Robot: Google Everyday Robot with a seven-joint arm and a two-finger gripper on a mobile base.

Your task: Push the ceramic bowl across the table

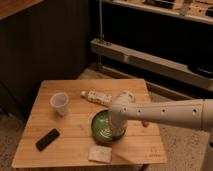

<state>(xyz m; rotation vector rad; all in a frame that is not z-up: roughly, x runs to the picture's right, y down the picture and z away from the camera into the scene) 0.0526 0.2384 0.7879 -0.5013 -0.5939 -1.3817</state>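
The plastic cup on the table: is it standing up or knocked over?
Upright: the cup stands on its base, open rim facing up. The gripper is away from it, down at the green bowl.

one wooden surface (75, 150). on it, six loose things in all: one green ceramic bowl (101, 125), one clear cup (59, 102), one bottle (96, 96) lying on its side, one flat black device (48, 139), one pale packet (100, 153), one small orange item (145, 123). one arm (165, 112) with one gripper (116, 131), set low at the bowl's right side.
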